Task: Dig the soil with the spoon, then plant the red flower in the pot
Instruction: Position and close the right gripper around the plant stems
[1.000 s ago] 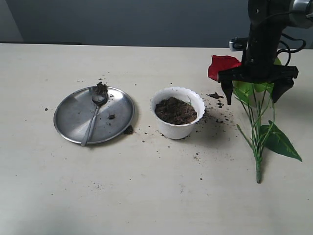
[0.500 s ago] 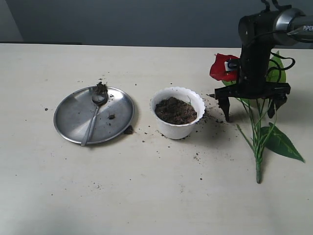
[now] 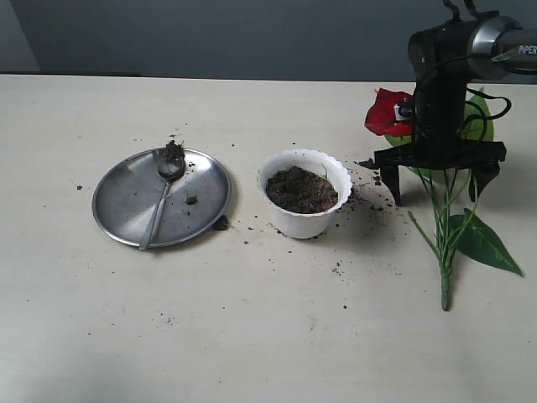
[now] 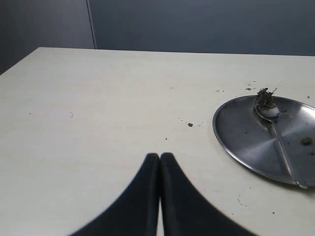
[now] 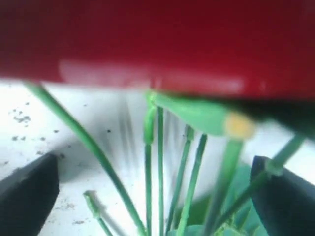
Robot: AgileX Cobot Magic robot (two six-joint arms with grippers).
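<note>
The red flower (image 3: 388,112) lies on the table at the right, its green stems (image 3: 443,243) running toward the front. My right gripper (image 3: 437,185) stands open, lowered over the stems with one finger on each side. Up close, the stems (image 5: 160,167) pass between the two dark fingertips (image 5: 29,196) under a red bloom (image 5: 157,44). The white pot (image 3: 304,192) in the middle holds dark soil (image 3: 301,188). The spoon (image 3: 161,197) lies on the steel plate (image 3: 126,210) with soil on its bowl (image 4: 266,101). My left gripper (image 4: 160,158) is shut and empty, left of the plate (image 4: 246,142).
Loose soil crumbs (image 3: 369,165) are scattered between the pot and the flower and near the plate's rim (image 3: 221,223). A large green leaf (image 3: 485,245) spreads toward the right edge of the table.
My right gripper has come down from above the flower to table level, astride the stems. The flower shifted slightly. The left side has not changed.
</note>
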